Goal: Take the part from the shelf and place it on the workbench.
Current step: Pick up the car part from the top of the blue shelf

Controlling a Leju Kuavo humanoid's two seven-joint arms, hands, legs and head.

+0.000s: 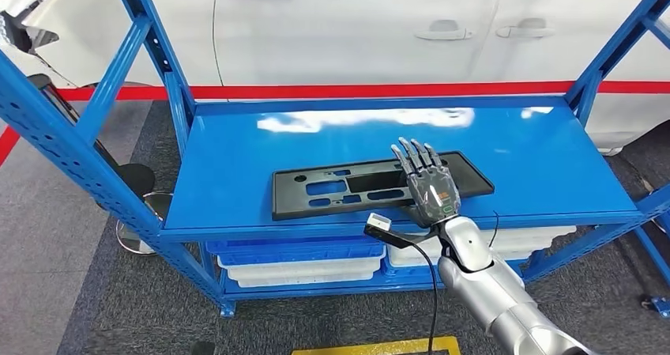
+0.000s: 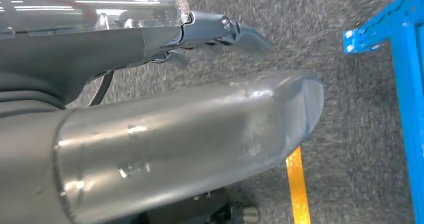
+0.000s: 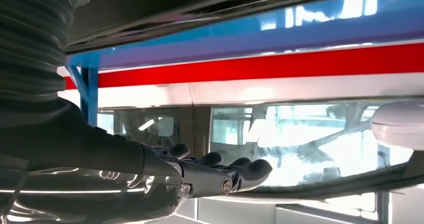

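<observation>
I can read no text, label, brand, number or sign anywhere in my views. The black part (image 1: 379, 184) on the blue shelf (image 1: 237, 173), the white car door (image 1: 355, 31) behind it and the white bins (image 1: 304, 272) below carry no lettering I can make out.
</observation>
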